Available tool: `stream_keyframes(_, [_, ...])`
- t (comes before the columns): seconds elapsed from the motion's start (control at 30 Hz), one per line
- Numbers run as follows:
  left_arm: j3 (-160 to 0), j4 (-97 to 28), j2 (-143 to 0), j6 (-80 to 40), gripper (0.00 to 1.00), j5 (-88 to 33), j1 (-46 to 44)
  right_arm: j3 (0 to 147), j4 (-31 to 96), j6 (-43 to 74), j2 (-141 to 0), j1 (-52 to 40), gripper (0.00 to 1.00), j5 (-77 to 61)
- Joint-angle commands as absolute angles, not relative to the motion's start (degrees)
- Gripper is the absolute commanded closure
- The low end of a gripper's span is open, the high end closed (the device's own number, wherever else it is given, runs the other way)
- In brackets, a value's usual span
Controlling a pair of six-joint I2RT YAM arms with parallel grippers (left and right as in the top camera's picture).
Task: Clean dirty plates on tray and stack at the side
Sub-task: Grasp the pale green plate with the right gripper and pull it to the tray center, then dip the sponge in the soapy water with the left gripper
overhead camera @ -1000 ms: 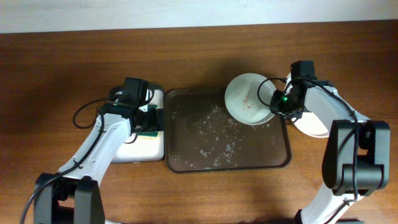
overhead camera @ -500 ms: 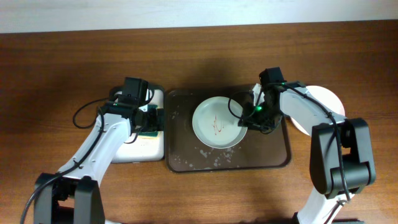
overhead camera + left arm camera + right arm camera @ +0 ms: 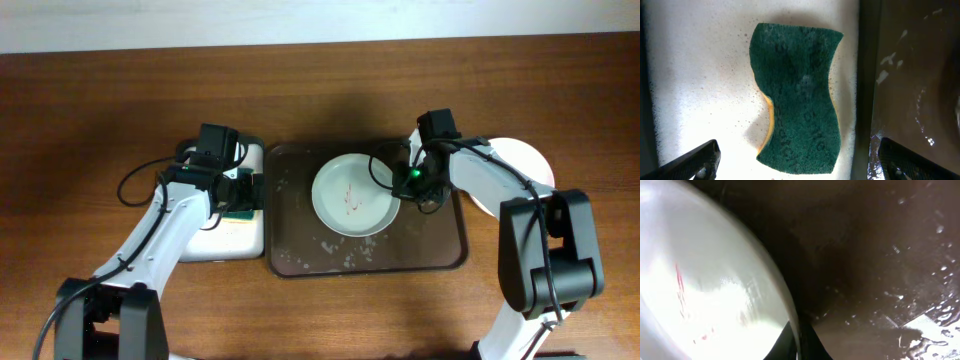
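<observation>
A white plate [image 3: 352, 195] with red smears lies over the middle of the brown tray [image 3: 300, 255]. My right gripper [image 3: 410, 182] is shut on its right rim; the right wrist view shows the fingers [image 3: 799, 342] pinching the rim of the plate [image 3: 705, 295]. A green sponge [image 3: 800, 95] with a yellow underside lies on a white foamy dish [image 3: 700, 75]. My left gripper [image 3: 795, 165] is open just above the sponge, one finger either side, holding nothing. It sits at the dish's right edge in the overhead view [image 3: 240, 195].
A clean white plate [image 3: 525, 170] lies on the table right of the tray, partly under my right arm. The tray floor is wet with soap flecks [image 3: 335, 250]. The white dish [image 3: 225, 235] touches the tray's left edge.
My right gripper carried the smeared plate from the tray's far right corner to the tray's middle and lowered it flat. The left arm has not moved.
</observation>
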State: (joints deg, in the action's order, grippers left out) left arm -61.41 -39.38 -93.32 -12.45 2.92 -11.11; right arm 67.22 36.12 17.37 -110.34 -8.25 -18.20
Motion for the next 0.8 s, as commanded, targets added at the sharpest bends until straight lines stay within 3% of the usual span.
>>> stream_keyframes(0.0, [-61.98,-39.07,-92.88,-12.78,0.01,2.48,-10.7,66.41,37.74,17.41,-111.02,-8.36,0.96,-16.69])
stream_keyframes(0.2, [-61.91,-35.0,-93.01,-12.78,0.02,2.76,-10.7,66.41,40.07,18.92,-111.02,-8.36,0.96,-16.71])
stream_keyframes(0.5, [-61.91,-32.4,-103.94,-20.36,0.12,6.76,-10.7,66.41,40.1,18.9,-111.0,-8.36,0.96,-16.69])
stream_keyframes(0.6, [-61.93,-32.45,-105.62,-20.36,0.81,6.7,-10.7,66.41,40.1,18.9,-111.02,-8.36,0.96,-16.67])
stream_keyframes(0.63, [-62.08,-32.32,-105.62,-20.36,1.0,6.7,-10.7,66.41,40.07,18.9,-111.02,-8.36,0.96,-16.67])
stream_keyframes(0.77, [-62.5,-32.36,-103.39,-20.34,1.0,6.92,-10.7,66.41,40.1,18.9,-111.02,-8.36,0.96,-16.67])
